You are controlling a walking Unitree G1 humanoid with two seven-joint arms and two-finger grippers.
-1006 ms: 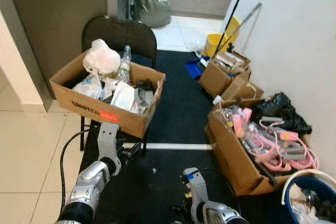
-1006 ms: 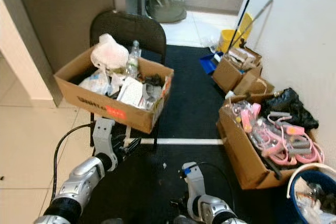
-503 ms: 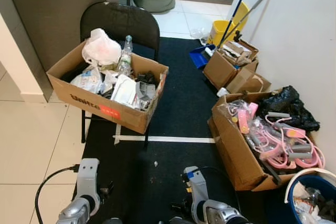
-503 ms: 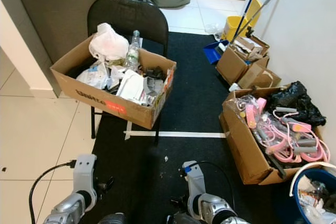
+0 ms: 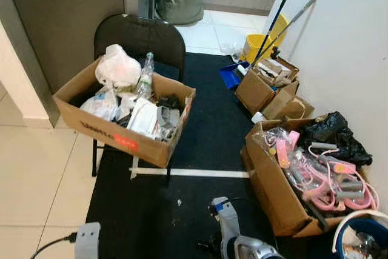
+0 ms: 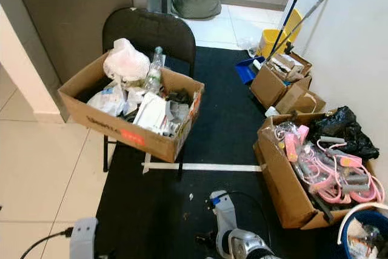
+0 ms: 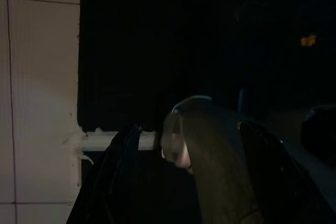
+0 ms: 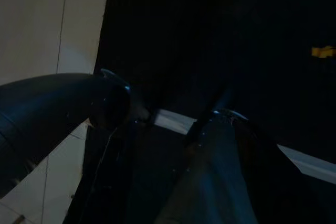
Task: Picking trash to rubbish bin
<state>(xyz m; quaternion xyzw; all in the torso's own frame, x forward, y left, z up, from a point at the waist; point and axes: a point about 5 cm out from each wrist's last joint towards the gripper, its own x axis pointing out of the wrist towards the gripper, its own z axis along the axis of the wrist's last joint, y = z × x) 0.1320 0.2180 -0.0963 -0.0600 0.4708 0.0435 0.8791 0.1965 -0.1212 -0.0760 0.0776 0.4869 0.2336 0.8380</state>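
Holding trash, cardboard box (image 5: 115, 134) on chair (image 5: 140, 36)

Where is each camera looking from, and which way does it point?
Left eye view: on the head, looking forward and down at the box on the chair; both arms low.
Right eye view: same scene, beside it.
Left wrist view: on the left arm, looking along the left gripper at dark mat and tiles.
Right wrist view: along the right gripper.
Both wrist views share the white tape.
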